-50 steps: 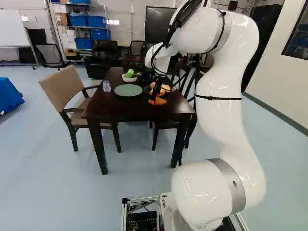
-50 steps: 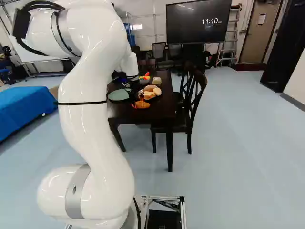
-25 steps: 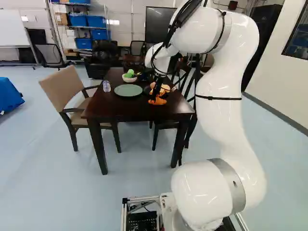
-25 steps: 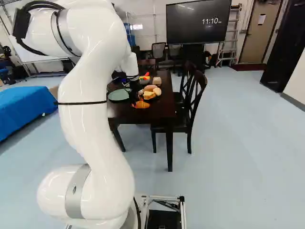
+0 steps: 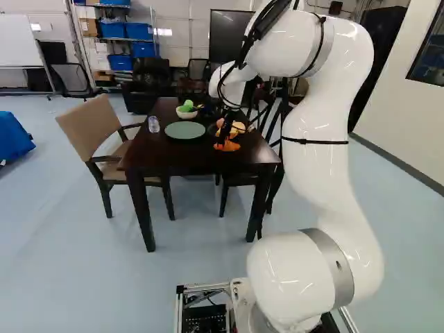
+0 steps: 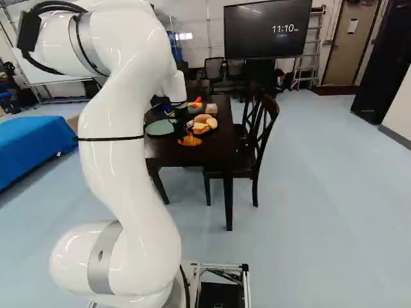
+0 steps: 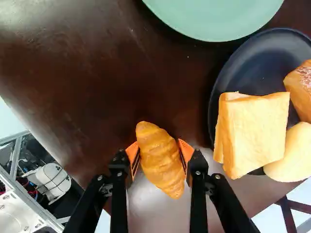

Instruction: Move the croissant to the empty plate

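Croissant (image 7: 160, 158) located between the jaws, which stand partly open at its width, the orange pads (image 7: 185, 150) touching it from both sides. Contact with the dark surface (image 7: 82, 92) beneath cannot be determined. Beside it sits the dark plate (image 7: 257, 73) (loaded with bread (image 7: 255, 131)); the green plate (image 7: 214, 17), bare where visible, lies apart.

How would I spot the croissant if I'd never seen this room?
On the dark wooden table is a dark plate. Beside that plate, between the tool's orange pads, is the croissant: golden, ridged and tapering at both ends, unlike the smooth, squarish bread on the plate.
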{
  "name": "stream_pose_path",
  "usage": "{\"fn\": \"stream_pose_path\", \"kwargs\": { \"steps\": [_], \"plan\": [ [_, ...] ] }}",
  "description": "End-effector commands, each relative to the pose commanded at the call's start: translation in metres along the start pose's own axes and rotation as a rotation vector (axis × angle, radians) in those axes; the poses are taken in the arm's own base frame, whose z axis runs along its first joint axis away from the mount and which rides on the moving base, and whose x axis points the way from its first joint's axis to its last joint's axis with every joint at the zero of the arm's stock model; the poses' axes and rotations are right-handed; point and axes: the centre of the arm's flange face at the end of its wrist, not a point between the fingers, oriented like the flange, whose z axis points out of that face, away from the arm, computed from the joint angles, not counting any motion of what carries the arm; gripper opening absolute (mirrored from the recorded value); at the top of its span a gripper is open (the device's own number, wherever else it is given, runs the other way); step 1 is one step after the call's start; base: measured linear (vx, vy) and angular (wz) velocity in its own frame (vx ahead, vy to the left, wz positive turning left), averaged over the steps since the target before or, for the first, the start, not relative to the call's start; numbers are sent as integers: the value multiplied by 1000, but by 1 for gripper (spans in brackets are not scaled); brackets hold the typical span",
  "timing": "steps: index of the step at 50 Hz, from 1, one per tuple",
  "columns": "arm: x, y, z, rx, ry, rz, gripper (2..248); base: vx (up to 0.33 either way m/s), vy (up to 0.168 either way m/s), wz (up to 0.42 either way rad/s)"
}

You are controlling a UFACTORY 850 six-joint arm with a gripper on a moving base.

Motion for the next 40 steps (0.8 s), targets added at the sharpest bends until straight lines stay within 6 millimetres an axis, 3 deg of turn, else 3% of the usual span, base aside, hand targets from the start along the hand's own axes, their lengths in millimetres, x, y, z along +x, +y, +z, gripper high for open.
{"fn": "stream_pose_path", "kwargs": {
  "steps": [19,40],
  "plan": [
    [0,0,-2,-2,1,0,121,0,0,0],
    [-1,-4,-31,-36,23,-2,121,0,0,0]
  ]
}}
